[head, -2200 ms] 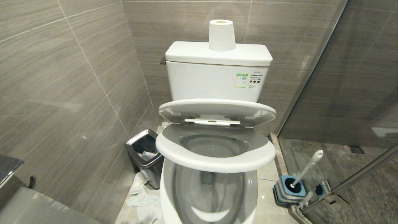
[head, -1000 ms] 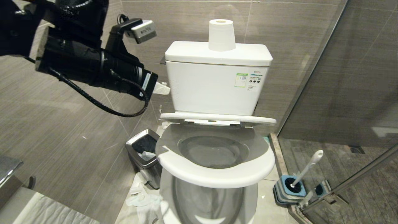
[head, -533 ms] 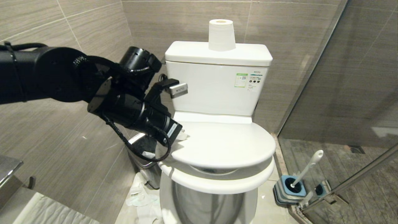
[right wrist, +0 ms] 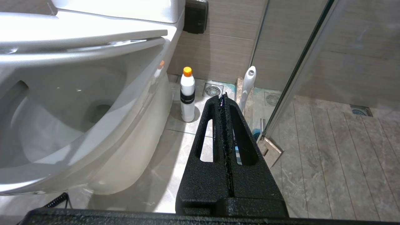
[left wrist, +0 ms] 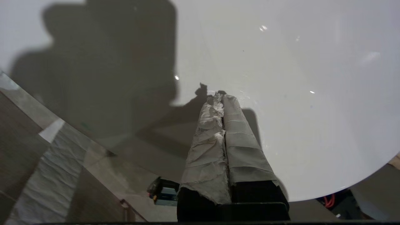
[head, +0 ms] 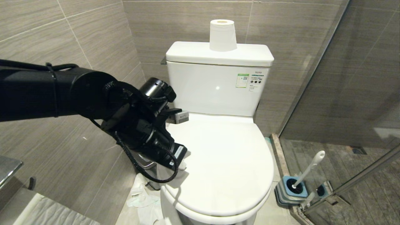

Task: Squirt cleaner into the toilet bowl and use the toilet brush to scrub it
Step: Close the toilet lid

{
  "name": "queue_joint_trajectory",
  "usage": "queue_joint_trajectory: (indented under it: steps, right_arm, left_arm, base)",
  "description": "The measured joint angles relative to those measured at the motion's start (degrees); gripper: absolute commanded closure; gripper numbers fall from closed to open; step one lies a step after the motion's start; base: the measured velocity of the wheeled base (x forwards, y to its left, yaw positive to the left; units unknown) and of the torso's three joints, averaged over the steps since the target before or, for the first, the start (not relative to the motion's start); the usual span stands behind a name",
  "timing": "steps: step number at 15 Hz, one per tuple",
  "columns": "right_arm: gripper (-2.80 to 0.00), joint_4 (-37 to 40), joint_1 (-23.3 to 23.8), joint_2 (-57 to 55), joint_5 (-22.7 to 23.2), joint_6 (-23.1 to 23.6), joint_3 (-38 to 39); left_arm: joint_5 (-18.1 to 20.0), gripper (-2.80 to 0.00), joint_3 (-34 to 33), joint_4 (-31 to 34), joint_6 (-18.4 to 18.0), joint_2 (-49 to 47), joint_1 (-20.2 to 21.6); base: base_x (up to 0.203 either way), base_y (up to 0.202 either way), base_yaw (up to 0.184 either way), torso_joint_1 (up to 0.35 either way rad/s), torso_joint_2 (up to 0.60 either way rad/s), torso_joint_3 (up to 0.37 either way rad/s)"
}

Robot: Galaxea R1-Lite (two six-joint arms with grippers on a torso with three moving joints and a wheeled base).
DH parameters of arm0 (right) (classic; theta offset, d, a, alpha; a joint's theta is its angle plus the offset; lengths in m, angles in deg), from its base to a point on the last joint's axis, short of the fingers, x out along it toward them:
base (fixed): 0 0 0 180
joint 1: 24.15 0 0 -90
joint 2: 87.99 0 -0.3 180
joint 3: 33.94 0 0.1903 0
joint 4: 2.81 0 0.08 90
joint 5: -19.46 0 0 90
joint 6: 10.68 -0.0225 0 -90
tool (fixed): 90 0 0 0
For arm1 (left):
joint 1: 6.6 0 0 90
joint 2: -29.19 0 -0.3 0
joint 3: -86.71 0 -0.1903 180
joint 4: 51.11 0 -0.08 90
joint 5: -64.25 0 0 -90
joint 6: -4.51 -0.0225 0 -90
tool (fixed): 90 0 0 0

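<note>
With its paper-wrapped jaws pressed together empty, the left gripper [left wrist: 222, 95] should press gently on the glossy white toilet lid [head: 225, 162].

Head view looked down at the toilet bowl [head: 218, 162]. Left wrist view sat close over its lid beyond the left gripper [left wrist: 220, 95]; right wrist view low beside it.

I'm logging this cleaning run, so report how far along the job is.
Done: unclear; the lid and seat are not fully down, and the inside of the toilet bowl still shows. The toilet brush sits in its holder and a bottle stands on the floor. In hand: the left hand, shut, rests on the lid. The right hand hangs shut. Left: press the lid and seat the rest of the way down.
</note>
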Motion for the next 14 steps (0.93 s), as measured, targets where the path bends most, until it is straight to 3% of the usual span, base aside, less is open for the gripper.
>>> queue_joint_trajectory:
  steps: [2, 7, 11, 14]
  right_arm:
    - [0.00, 0.0, 0.0, 0.0, 0.0, 0.0, 0.0]
    - [0.00, 0.0, 0.0, 0.0, 0.0, 0.0, 0.0]
    - [0.00, 0.0, 0.0, 0.0, 0.0, 0.0, 0.0]
    - [0.00, 0.0, 0.0, 0.0, 0.0, 0.0, 0.0]
  left_arm:
    - [-0.2, 0.00, -0.6, -1.6, 2.9, -1.4, -0.6]
    - [-3.4, 0.00, -6.4, -14.6, 10.1, -4.5, -2.9]
    - [-6.4, 0.00, -11.2, -23.5, 11.4, -6.8, -4.0]
    - [-11.2, 0.00, -15.3, -29.5, 13.9, -8.4, -5.1]
  base:
    - [0.000, 0.000, 0.000, 0.000, 0.00, 0.000]
    - [0.000, 0.000, 0.000, 0.000, 0.00, 0.000]
    - [0.000, 0.000, 0.000, 0.000, 0.00, 0.000]
    - [0.000, 0.000, 0.000, 0.000, 0.00, 0.000]
